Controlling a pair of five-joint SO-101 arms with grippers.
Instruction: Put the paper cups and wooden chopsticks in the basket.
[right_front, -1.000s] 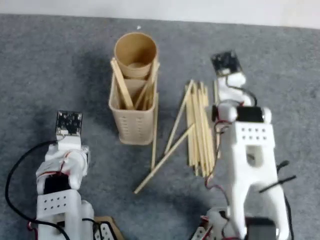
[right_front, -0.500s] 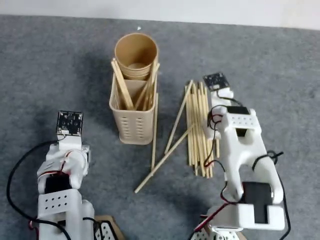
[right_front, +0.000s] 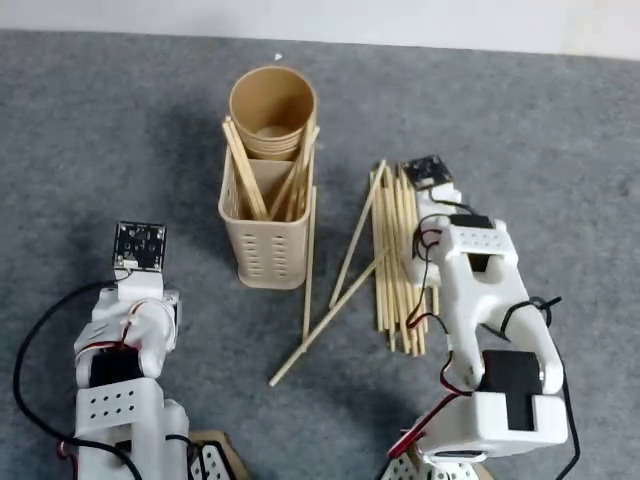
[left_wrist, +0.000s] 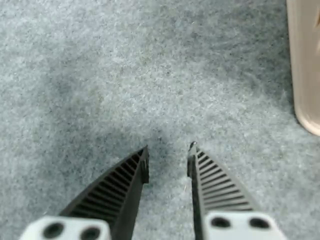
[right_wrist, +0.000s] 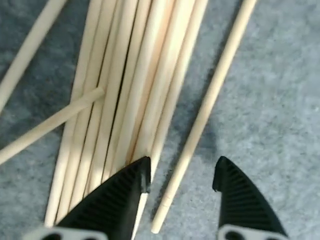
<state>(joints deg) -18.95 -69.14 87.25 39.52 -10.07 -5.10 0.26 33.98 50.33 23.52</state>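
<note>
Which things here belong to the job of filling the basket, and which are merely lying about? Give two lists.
Job: basket; cup in it; stowed chopsticks; loose chopsticks on the mat; right gripper open over them; left gripper, open.

Lying about: grey mat; black cable.

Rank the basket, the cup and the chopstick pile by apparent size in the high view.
1. Basket and pile: about alike, not ranked, since the right arm covers part of the pile.
2. Cup: smallest.
</note>
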